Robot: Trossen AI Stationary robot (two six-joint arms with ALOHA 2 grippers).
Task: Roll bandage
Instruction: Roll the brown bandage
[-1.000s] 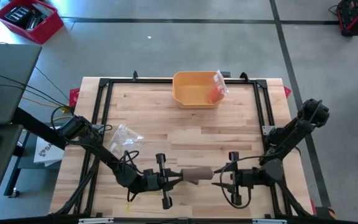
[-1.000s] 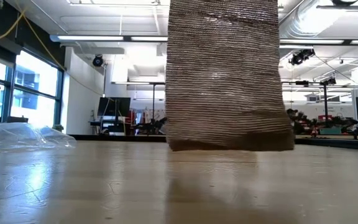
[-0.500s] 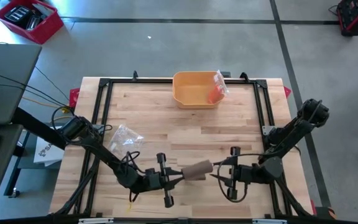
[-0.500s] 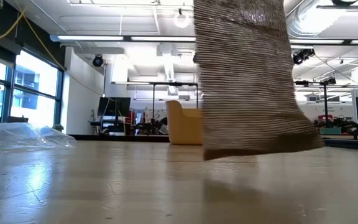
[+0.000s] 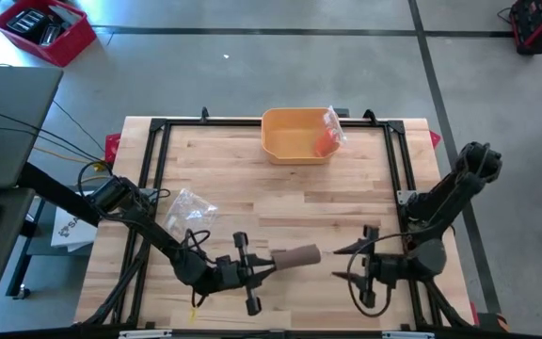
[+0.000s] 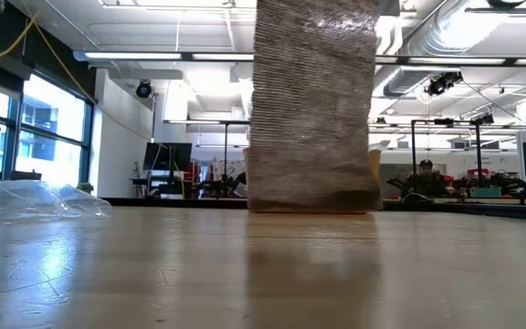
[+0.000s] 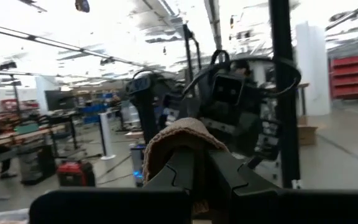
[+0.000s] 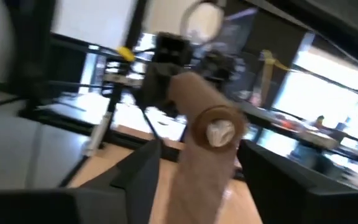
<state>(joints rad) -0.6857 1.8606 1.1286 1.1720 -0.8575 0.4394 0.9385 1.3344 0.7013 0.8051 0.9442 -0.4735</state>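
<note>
L side of table (image 5: 280, 202): crumpled clear plastic bag (image 5: 188, 208) on the wood, near L arm's upper link. L gripper (image 5: 263, 266) at front edge, fingers clamped on one end of the rolled tan bandage (image 5: 295, 255); roll lies roughly horizontal, pointing toward R arm. Low view: bandage (image 6: 313, 105) fills centre frame, lower edge just above or at tabletop, can't tell which. L wrist view: roll end (image 7: 179, 140) pinched between the dark fingers (image 7: 182, 171). R gripper (image 5: 354, 252) just beside the roll's free end, not touching, fingers spread wide, nothing held. R wrist view: roll end (image 8: 215, 127) sits between open fingers (image 8: 143, 163). Far edge, centre: yellow bin (image 5: 294, 135) w/ orange item in clear wrap (image 5: 327, 137).
</note>
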